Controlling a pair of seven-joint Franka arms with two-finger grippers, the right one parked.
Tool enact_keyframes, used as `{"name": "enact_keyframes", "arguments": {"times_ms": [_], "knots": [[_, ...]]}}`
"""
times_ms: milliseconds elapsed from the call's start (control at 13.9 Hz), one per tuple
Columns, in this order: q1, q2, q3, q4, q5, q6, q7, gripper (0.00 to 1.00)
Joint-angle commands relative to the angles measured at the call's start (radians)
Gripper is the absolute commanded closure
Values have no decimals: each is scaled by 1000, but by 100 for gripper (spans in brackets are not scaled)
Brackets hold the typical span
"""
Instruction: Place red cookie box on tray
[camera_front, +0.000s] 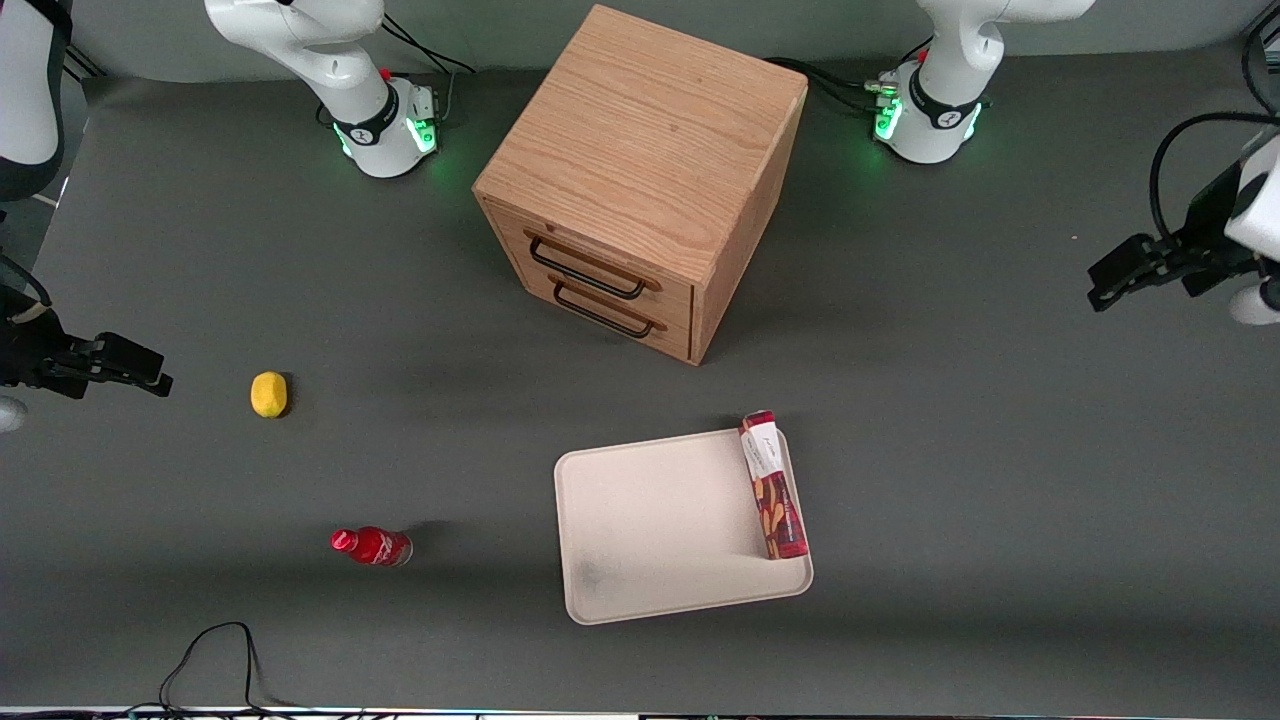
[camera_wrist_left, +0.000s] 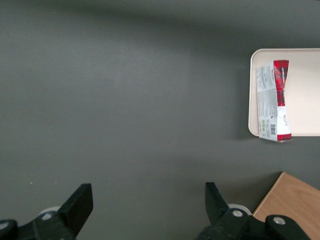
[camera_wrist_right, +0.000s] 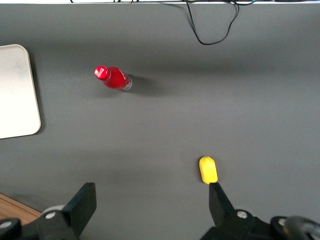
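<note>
The red cookie box (camera_front: 773, 485) lies flat on the cream tray (camera_front: 650, 520), along the tray's short side toward the working arm's end. Its white end rests on the rim nearest the cabinet. In the left wrist view the box (camera_wrist_left: 274, 100) shows on the tray (camera_wrist_left: 305, 90). A corner of the tray (camera_wrist_right: 15, 90) also shows in the right wrist view. My left gripper (camera_front: 1100, 290) hangs over bare table at the working arm's end, well apart from the tray. It is open and empty, with its fingers (camera_wrist_left: 82, 202) spread wide around the gap (camera_wrist_left: 147, 200).
A wooden two-drawer cabinet (camera_front: 640, 180) stands farther from the front camera than the tray; its corner (camera_wrist_left: 295, 200) shows in the left wrist view. A yellow lemon (camera_front: 268, 393) and a small red bottle (camera_front: 372, 546) lie toward the parked arm's end. A black cable (camera_front: 210, 660) loops near the front edge.
</note>
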Motion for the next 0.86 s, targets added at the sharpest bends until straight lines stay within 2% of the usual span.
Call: {"name": "enact_keyframes", "arguments": {"times_ms": [0, 432, 649, 793], "knots": [[29, -105, -14, -117, 15, 51, 93, 0], [42, -91, -12, -106, 0, 60, 84, 0], [137, -83, -100, -102, -14, 59, 93, 0], [129, -82, -100, -89, -14, 50, 91, 0]]}}
